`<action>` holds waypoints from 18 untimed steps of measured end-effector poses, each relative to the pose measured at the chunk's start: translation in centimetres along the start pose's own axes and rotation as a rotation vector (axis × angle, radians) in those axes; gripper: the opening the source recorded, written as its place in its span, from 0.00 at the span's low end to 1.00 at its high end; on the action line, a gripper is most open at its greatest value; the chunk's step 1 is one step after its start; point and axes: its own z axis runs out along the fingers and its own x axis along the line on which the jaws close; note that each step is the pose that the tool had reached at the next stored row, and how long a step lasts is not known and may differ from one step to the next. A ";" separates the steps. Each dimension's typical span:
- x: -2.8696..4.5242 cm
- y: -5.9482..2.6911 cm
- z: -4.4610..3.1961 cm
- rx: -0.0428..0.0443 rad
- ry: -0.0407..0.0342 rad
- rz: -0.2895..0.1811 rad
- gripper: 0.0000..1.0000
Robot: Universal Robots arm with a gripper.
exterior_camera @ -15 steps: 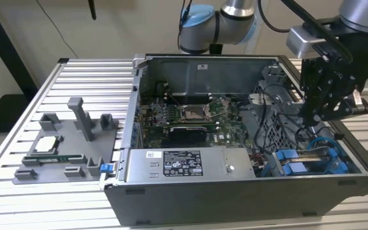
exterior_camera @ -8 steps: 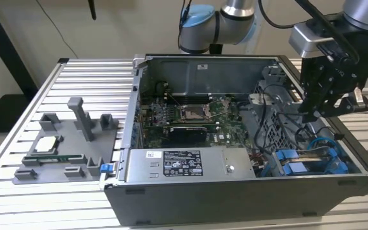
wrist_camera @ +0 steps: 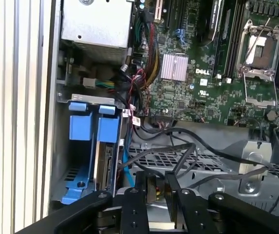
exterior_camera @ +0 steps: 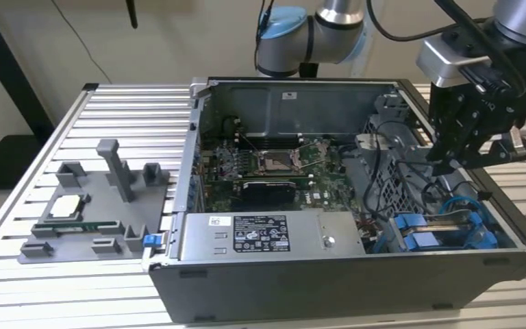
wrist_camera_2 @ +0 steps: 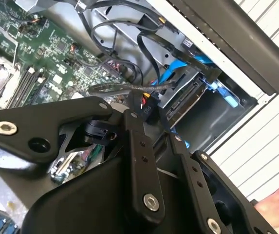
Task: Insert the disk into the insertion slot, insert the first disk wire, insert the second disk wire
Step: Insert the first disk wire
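**A:** The gripper (exterior_camera: 452,163) is open near the black plug of a disk wire (wrist_camera_2: 146,110). In both wrist views the plug sits near the fingertips, and its cable loops away over the motherboard (wrist_camera: 202,92).

**B:** And the disk?

**A:** The disk (wrist_camera: 105,165) stands in the insertion slot (wrist_camera_2: 222,114), clipped in its blue carrier. That step looks done.

**B:** Which way does it lie from the gripper?

**A:** Below the gripper and a little beyond the fingertips, on the side away from the motherboard. In the second wrist view the disk's port edge faces out of the bay toward the plug. The two are near but apart.

**B:** And its long axis?

**A:** It runs down into the bay, away from the gripper, so the port end is the one presented. As far as I can judge, that edge looks bare and no wire is seated there yet.
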 end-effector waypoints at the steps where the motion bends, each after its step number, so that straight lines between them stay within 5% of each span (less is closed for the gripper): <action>1: 0.06 0.00 -0.01 -0.0006 -0.0004 -0.006 1.00; 11: 0.65 -0.03 0.04 -0.0048 -0.0032 -0.042 1.00; 12: 0.68 -0.03 0.06 -0.0049 -0.0034 -0.043 0.00; 18: 1.94 0.07 0.05 -0.0052 -0.0034 -0.044 0.00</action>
